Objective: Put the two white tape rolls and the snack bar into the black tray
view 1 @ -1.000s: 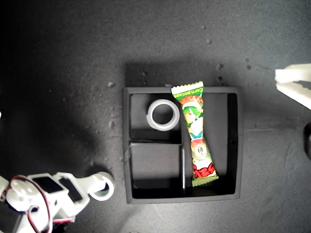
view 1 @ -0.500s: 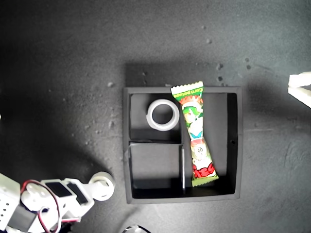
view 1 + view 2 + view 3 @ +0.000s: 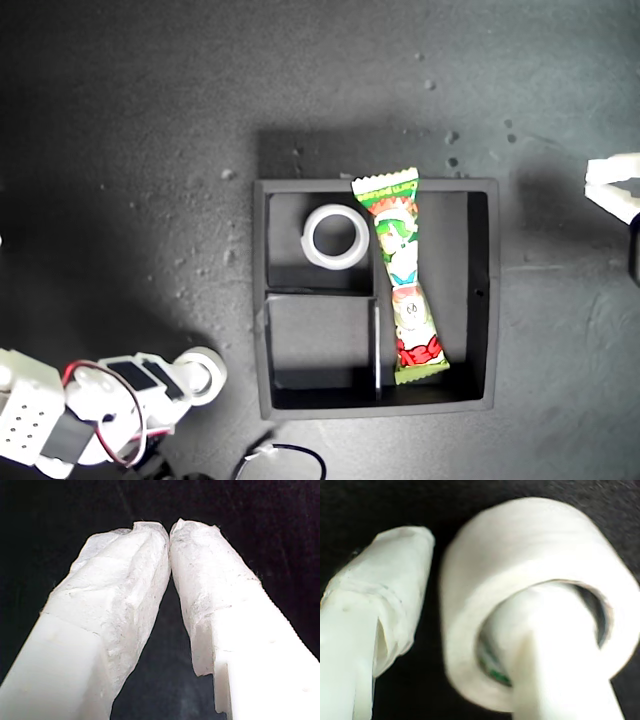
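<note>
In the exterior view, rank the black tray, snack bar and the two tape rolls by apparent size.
1. black tray
2. snack bar
3. tape roll in the tray
4. tape roll on my second gripper, partly hidden, so its last place is unsure.

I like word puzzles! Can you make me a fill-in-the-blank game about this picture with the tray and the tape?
1. The snack bar lies in the tray's ____ compartment.
2. The all-white tape roll sits in a small ____ compartment of the black tray.
3. One finger of my second hand pokes through the ____ of the other tape roll.

Missing words: long; square; hole
</note>
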Controlling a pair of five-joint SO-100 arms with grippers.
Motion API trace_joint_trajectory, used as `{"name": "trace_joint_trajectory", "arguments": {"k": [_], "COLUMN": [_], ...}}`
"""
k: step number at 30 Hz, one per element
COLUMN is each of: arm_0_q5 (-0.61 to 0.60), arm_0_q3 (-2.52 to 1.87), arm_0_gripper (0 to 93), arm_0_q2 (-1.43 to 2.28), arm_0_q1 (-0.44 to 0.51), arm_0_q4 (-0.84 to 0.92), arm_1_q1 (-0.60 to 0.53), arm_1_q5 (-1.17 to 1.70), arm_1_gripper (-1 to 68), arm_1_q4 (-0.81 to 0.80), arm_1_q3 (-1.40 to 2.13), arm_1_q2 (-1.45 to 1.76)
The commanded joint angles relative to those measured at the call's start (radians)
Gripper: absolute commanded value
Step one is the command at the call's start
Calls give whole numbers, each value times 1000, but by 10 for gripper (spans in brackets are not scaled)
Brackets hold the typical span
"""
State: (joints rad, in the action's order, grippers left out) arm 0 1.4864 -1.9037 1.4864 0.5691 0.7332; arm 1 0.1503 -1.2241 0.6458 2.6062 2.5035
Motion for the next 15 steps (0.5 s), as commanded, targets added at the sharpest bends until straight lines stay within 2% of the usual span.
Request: {"name": "trace_joint_trajectory", "arguments": {"k": [1,8,15], "arm_0_q5": [-49,-272,-408], "arm_0_q3": [54,471,1026], "arm_0_gripper": [2,2,2], "arm_0_q2": [72,126,-178], "arm_0_q1": [-51,-175,-227], "arm_0_q4": [106,525,781], "arm_1_q1": [-28,-83,-109], "arm_1_q5": [-26,-121,-229], "arm_1_gripper": [-3,-3,-3], "arm_1_q4": [-97,-367,-511], "arm_1_q3": [54,278,408], "arm_1_q2": [21,21,21]}}
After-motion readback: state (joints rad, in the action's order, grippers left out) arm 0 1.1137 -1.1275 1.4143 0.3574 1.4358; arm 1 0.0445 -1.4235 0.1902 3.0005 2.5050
